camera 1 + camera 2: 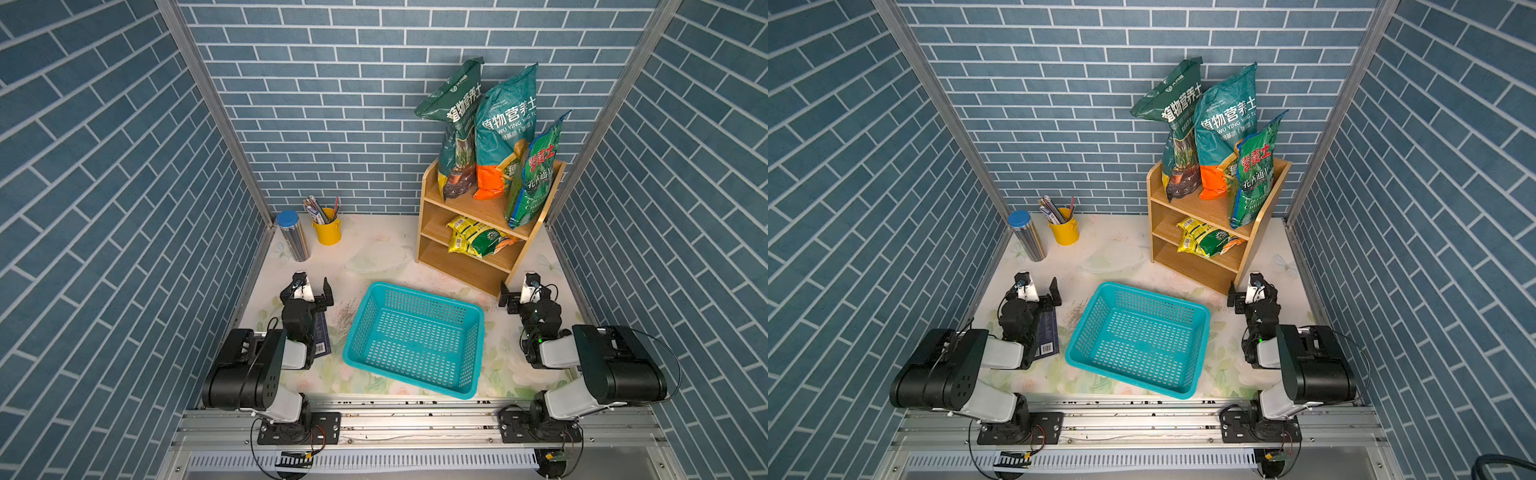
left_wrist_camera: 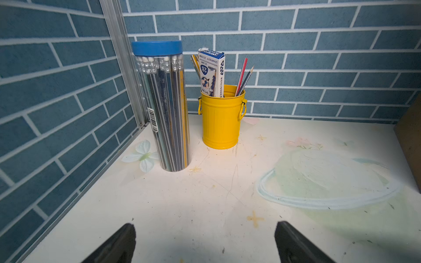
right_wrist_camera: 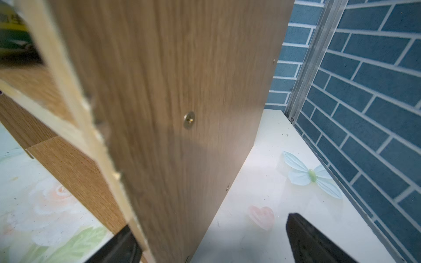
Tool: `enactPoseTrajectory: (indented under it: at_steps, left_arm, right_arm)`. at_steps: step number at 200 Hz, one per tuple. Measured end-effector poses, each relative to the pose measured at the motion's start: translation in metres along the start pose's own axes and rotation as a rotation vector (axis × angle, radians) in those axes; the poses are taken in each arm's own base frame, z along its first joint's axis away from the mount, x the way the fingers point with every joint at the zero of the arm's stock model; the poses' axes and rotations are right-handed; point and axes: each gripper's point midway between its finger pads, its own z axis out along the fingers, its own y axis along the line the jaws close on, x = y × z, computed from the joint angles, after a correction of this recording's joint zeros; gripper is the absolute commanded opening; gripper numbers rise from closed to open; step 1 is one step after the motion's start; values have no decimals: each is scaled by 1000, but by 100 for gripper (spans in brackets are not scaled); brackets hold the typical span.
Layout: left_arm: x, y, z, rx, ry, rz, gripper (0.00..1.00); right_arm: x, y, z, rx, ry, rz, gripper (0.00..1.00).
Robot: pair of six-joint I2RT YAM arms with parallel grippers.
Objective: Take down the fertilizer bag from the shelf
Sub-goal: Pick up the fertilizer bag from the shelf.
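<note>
Both top views: light wood-grain shelf (image 1: pixel 482 210) stands at the back right of the worktop (image 1: pixel 374 249), three open tiers. Fertilizer bag (image 1: pixel 478 241), my read: the yellow-green printed pack lying flat on the middle tier, close to the open front; looks like two stacked. Three tall bags (image 1: pixel 505 124) lean upright on the top tier. They're labelled as soil, so probably not the target, but I'm not certain. The pack looks like glossy film with loose fill, so likely light-ish, soft, prone to sag, with a slippery face. I'd pinch an end seam nearest the open front, not the belly, and draw it out level. Turquoise perforated basket (image 1: pixel 415 345) sits mid-worktop with nothing in it, apart from the shelf front. Left gripper (image 1: pixel 313 286) is low near the basket's far corner, jaws spread, holding nothing; a dark booklet (image 1: pixel 322 336) lies under that arm. Right gripper (image 1: pixel 515 297) is low, just beside the shelf's front lower corner, jaws spread, empty. Left wrist: jaws wide apart over scuffed floral-print worktop. Ahead are a clear round pencil tube (image 2: pixel 164 109) with a blue cap and a yellow metal bucket (image 2: pixel 219 118) holding pencils and a 2B box. No bag in this view. Right wrist: the shelf's side panel fills the middle of the frame, blurred, one screw head showing. Its front edge falls between the spread jaws; touching or not, can't tell. A sliver of the yellow-green pack shows at the frame corner.
</note>
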Motion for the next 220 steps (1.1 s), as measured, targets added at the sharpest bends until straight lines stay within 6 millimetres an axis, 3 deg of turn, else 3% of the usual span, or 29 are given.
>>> enactPoseTrajectory:
  at_steps: [124,143,162,196,220]
  left_arm:
    - [0,0,0,0,0,0,100]
    - [-1,12,-1,-76,4,-25,100]
    - [-18,35,-10,-209,-22,-82,100]
    - [-84,55,-12,-331,-123,-199,100]
    - [-87,57,-7,-349,-90,-236,100]
  right_arm:
    - [0,0,0,-2,-1,0,100]
    - [-4,0,-3,0,2,-2,100]
    - [-34,-4,-16,29,-83,-2,100]
    - [-79,-25,-69,147,-281,48,100]
    - [-107,-40,-88,215,-361,125,100]
